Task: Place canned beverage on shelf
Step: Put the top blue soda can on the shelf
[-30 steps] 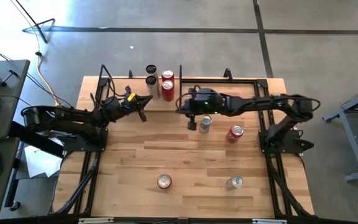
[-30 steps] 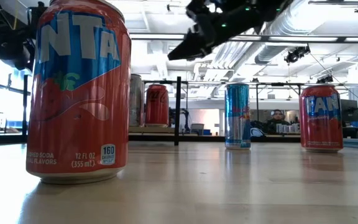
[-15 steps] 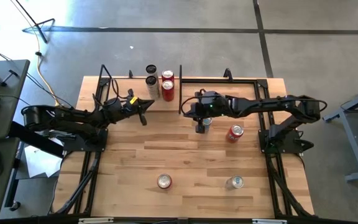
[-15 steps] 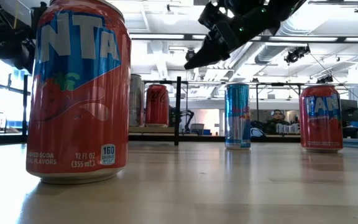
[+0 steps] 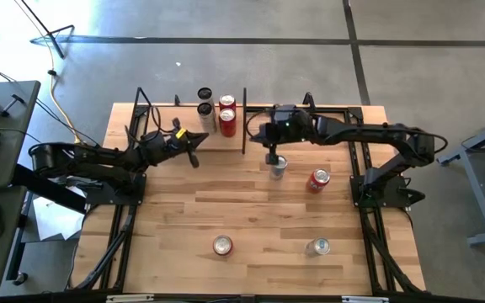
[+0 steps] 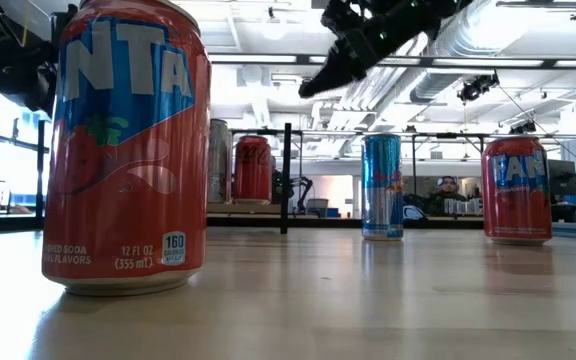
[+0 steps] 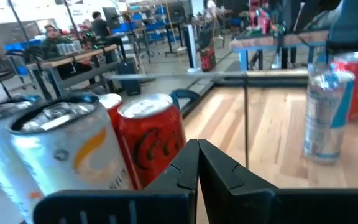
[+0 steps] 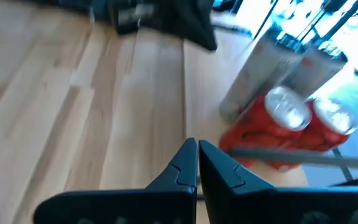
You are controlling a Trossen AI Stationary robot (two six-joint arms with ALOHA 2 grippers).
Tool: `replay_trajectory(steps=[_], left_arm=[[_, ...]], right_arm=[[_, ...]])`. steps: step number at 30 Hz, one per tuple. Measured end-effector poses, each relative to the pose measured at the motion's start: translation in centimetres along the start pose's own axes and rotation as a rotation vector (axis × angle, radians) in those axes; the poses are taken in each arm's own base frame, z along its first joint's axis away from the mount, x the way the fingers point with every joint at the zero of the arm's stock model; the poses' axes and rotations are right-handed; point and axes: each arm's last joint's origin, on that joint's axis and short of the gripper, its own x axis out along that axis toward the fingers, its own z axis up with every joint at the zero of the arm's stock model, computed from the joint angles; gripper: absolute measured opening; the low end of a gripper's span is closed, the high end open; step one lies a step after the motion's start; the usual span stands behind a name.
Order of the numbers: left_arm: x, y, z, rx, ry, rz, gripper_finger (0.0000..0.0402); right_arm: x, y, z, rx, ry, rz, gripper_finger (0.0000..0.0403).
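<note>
1. Slim blue-and-silver can (image 5: 277, 167): stands upright on the table (image 5: 251, 215), in its far half, just right of the black upright rod (image 5: 244, 122) at the shelf's right end. By the look of it a thin aluminium shell, rigid if full, easily dented if squeezed hard; smooth and likely slippery. Best taken around the mid-body, fingers on opposite sides, kept upright
2. Red can (image 5: 317, 179): upright, just right of the slim can, nearer the table's right edge. Wider body, same handling
3. Two more cans near the table's front edge: one red (image 5: 222, 246), one silver (image 5: 317, 247), well apart, both upright
4. Shelf (image 5: 221, 140): pale board along the table's far edge, left of centre; four cans already stand at its right end, two silver (image 5: 205, 102), two red (image 5: 226, 115)
5. Right gripper (image 5: 272, 156): fingers closed together, holding nothing, poised above the slim can's far side; in the low view it hangs clear of the can top, not touching. It must open before any grasp
6. Left gripper (image 5: 193, 139): fingers pressed shut, empty, waiting beside the shelf's cans on their left
7. Risk, as judged: a tall narrow can tips readily if nudged off-centre
</note>
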Motion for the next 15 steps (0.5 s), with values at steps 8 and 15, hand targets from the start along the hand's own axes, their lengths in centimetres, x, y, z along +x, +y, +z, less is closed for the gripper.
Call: replay_trajectory(steps=[8, 15], left_arm=[[0.0, -0.5, -0.2, -0.015, 0.011, -0.117, 0.0000], [-0.3, -2.2, -0.2, 0.028, 0.018, -0.227, 0.0000]], right_arm=[[-0.9, 0.0, 1.8, 0.084, 0.024, 0.022, 0.0000], [-1.4, 1.8, 1.4, 0.058, 0.187, -0.034, 0.0011]])
